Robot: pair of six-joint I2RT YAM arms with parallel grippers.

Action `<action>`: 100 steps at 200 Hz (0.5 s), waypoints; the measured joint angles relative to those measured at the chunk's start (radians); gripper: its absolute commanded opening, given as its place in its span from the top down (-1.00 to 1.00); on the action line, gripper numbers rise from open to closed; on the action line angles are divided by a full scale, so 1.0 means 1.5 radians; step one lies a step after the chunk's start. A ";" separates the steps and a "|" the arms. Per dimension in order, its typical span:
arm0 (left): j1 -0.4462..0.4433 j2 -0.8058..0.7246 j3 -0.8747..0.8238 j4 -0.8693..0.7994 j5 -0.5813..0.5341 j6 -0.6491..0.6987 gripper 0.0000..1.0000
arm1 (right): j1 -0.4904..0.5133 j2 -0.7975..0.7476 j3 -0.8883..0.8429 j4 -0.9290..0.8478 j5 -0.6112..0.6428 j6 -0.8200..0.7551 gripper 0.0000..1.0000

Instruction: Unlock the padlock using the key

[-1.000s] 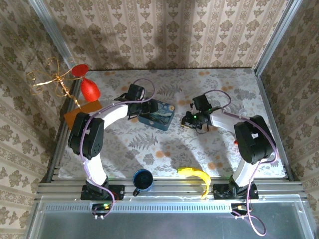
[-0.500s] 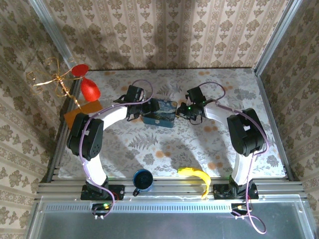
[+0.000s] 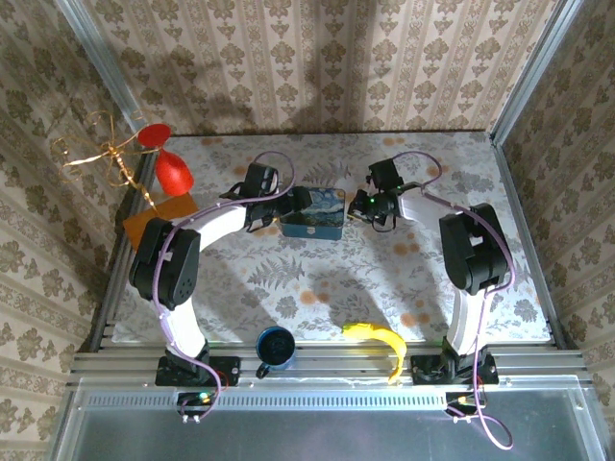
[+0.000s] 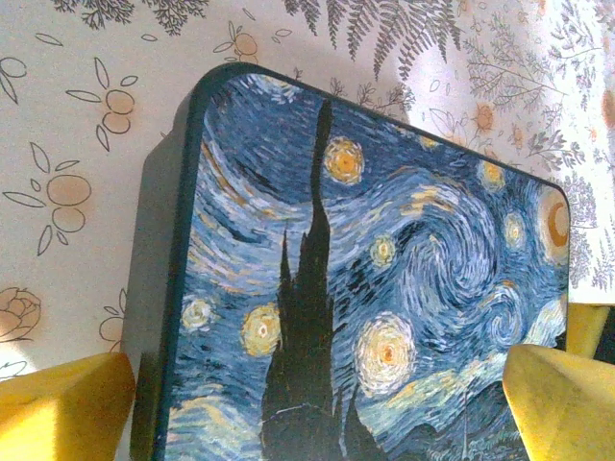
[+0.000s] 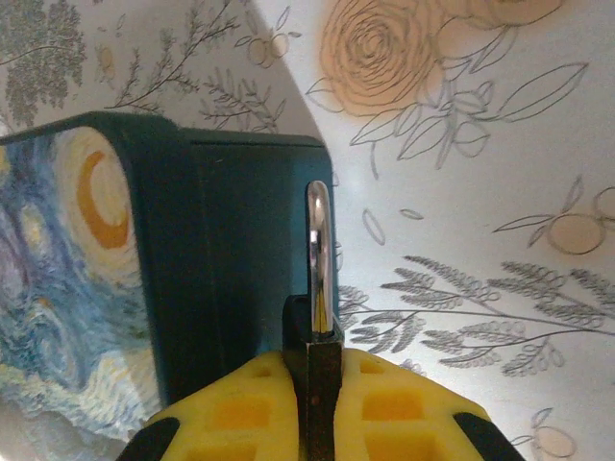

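L gripper (image 4: pixel 312 408) jaws wide apart astride blue tin (image 4: pixel 365 250); R gripper (image 5: pixel 324 403) clamped on silvery metal piece (image 5: pixel 319 250), key or padlock unclear, beside tin's side.

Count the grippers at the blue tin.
2. The left gripper is open astride the blue tin's left end; the right gripper is at its right end, shut on a thin silvery metal piece.

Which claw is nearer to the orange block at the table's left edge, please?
Left. The left claw sits open at the blue tin's left end, right of the orange block; the right claw, holding the silvery metal piece, is beyond the tin's other end.
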 measured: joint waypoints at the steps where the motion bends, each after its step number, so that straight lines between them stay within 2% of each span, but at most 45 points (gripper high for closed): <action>1: 0.001 0.000 -0.001 0.000 0.000 -0.001 -1.00 | -0.001 0.000 0.000 -0.001 0.000 -0.001 1.00; 40: 0.041 -0.049 -0.050 0.005 -0.008 -0.011 -1.00 | -0.024 -0.004 0.001 -0.063 0.021 -0.032 1.00; 65: 0.080 -0.117 -0.093 0.001 -0.025 -0.014 -1.00 | -0.030 -0.031 -0.001 -0.128 0.045 -0.069 1.00; 100: 0.110 -0.218 -0.142 -0.018 -0.059 -0.010 -1.00 | -0.030 -0.089 -0.035 -0.173 0.023 -0.122 1.00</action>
